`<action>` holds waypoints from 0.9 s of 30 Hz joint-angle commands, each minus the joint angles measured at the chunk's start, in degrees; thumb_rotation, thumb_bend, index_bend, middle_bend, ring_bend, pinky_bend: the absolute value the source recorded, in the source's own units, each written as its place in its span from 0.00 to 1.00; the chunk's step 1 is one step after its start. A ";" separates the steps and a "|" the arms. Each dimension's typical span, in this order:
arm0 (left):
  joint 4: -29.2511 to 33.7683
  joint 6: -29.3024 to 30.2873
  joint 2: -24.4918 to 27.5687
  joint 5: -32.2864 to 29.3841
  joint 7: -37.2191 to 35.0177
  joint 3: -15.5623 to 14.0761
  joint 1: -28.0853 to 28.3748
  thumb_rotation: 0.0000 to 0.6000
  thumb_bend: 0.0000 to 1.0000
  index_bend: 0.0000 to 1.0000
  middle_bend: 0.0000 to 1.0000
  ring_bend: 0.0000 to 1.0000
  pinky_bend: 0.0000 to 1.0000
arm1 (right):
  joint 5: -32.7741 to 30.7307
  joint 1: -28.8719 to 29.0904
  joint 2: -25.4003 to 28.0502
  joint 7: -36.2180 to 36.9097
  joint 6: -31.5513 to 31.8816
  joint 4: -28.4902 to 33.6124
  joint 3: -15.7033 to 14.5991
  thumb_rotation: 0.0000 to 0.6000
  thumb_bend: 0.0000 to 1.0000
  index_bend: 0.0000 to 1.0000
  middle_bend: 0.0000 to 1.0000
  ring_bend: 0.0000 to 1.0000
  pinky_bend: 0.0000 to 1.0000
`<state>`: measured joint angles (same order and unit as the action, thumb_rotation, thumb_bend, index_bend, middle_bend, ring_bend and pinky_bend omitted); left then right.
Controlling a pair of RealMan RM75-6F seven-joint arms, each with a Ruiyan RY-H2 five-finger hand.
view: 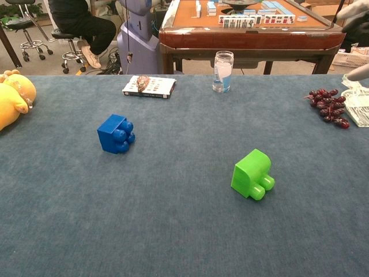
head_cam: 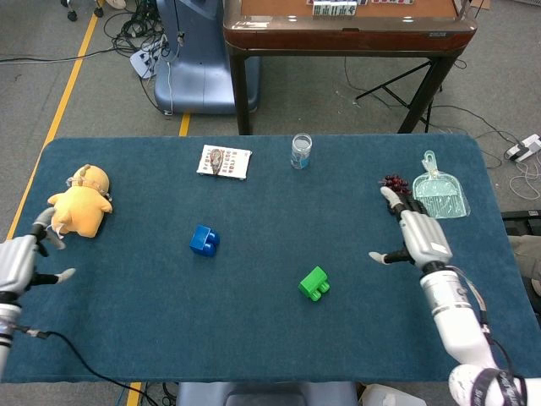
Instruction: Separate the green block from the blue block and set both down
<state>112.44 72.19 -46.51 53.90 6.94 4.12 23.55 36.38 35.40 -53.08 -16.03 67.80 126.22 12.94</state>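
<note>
Risk looks small: green block (head_cam: 314,283) at five o'clock and blue block (head_cam: 203,240) at nine lie apart on their sides (studs sideways), so an empty, spread left hand (head_cam: 17,262) or right hand (head_cam: 416,236) could nudge one.

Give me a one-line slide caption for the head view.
Blue block and green block lie apart on the table, both hands open at its edges.
</note>
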 commanded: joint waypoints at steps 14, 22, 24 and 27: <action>-5.16 14.52 6.59 14.81 -6.10 -7.11 -17.63 1.00 0.01 0.03 0.35 0.31 0.53 | 35.11 -23.71 17.27 19.47 4.91 -7.09 -11.03 1.00 0.00 0.09 0.09 0.00 0.01; -4.36 16.52 5.65 17.82 -5.22 -7.95 -21.14 1.00 0.01 0.06 0.35 0.31 0.53 | 39.72 -28.07 17.73 24.84 9.84 -9.63 -11.73 1.00 0.00 0.09 0.09 0.00 0.01; -4.27 16.08 5.52 17.98 -4.86 -7.67 -21.16 1.00 0.01 0.07 0.35 0.31 0.53 | 40.09 -28.32 17.62 25.28 9.80 -9.87 -11.70 1.00 0.00 0.10 0.09 0.00 0.01; -4.16 15.45 5.35 17.91 -4.49 -7.14 -21.12 1.00 0.01 0.09 0.35 0.31 0.53 | 40.67 -28.58 17.31 25.53 9.54 -9.77 -11.78 1.00 0.00 0.10 0.09 0.00 0.01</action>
<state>108.24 87.71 -41.10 71.83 2.37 -3.11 2.43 76.91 6.89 -35.69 9.43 77.42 116.40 1.21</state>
